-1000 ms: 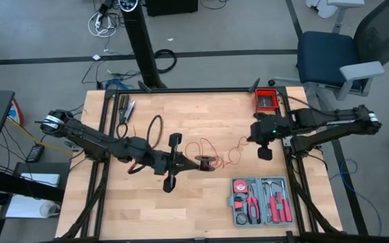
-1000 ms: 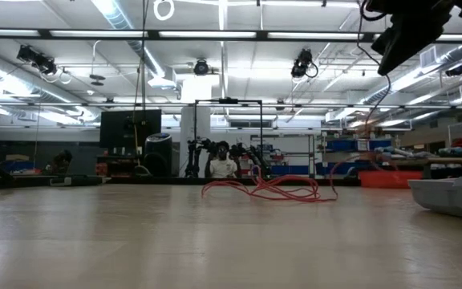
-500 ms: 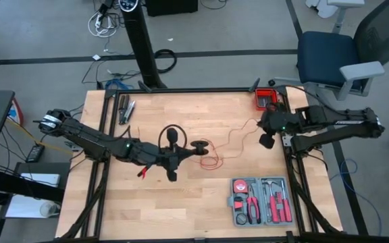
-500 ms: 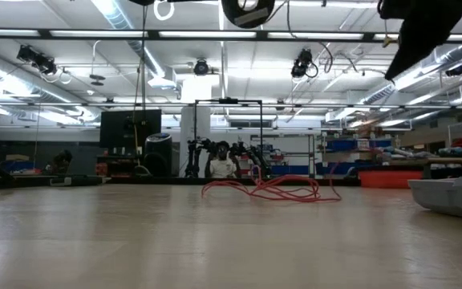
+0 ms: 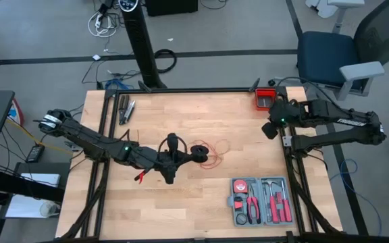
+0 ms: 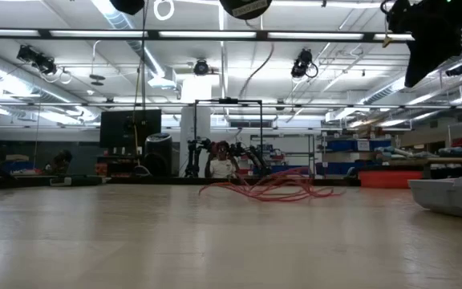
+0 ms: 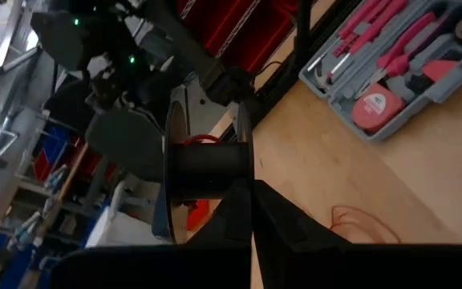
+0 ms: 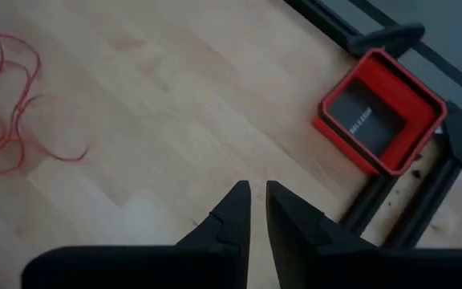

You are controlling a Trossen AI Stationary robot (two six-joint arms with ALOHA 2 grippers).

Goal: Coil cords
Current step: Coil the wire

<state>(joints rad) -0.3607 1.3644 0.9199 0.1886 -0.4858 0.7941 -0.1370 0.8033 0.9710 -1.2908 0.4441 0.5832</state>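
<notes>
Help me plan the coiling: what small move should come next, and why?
Probably bring the right gripper back to the red cord. Its fingers hold nothing near the table's edge, and the cord's end lies loose on the wood, while the left gripper holds the spool.

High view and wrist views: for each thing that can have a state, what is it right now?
red cord: loose loops lying on the table, free end not held.
spool: gripped by its flange, a little cord wound on it.
left gripper: shut on the spool, mid-table.
right gripper: slightly open, empty, near the table's right edge.
grey tool case: open, tools seated inside.
red box: open top, at the table's corner.
</notes>
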